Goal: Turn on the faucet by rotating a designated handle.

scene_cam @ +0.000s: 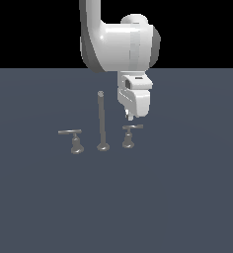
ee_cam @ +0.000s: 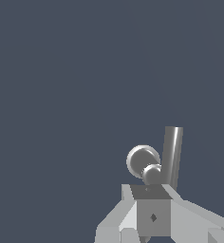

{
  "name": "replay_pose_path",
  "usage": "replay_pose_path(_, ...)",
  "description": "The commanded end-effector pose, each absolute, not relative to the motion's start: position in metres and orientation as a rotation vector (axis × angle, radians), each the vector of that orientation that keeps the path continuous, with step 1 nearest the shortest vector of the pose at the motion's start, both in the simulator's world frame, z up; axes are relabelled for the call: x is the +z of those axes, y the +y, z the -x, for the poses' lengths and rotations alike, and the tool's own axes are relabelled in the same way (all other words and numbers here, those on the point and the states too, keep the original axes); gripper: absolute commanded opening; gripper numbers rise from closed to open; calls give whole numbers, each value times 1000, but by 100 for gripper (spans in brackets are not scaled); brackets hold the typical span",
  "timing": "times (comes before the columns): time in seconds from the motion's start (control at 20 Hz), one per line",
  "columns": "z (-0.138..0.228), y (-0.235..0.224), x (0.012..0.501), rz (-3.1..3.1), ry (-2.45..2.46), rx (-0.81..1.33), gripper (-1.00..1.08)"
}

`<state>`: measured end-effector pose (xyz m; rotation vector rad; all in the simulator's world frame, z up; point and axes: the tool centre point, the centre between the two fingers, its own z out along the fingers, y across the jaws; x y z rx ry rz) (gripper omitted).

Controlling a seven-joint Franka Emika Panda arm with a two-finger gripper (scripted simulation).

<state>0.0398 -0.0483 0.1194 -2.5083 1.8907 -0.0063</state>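
Note:
The faucet is a grey metal three-piece set on the dark floor, with a tall thin spout column (scene_cam: 101,121) in the middle. The handle (scene_cam: 132,128), with the short stubby crossbar on a flared base, stands on the exterior view's right of the column. My gripper (scene_cam: 130,116) hangs just above that crossbar without touching it, fingers pointing down and pressed together with nothing between them. In the wrist view the handle (ee_cam: 172,154) shows from above, just beyond the shut gripper (ee_cam: 151,198).
A second lever (scene_cam: 70,132) with a longer thin crossbar stands on the exterior view's left of the column. The flat dark blue-grey floor (scene_cam: 177,197) spreads all around the set.

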Motion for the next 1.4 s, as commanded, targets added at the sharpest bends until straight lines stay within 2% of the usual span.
replay_pose_path(0.0, -47, -55, 108, 2474, 1937, -6, -100)
replay_pose_path(0.75, -60, -68, 89, 2408, 2019, 0, -100)
replay_pose_path(1.2, -33, -92, 89, 2407, 2019, 0, -100)
replay_pose_path(1.35, -36, -85, 89, 2409, 2007, -7, -100)
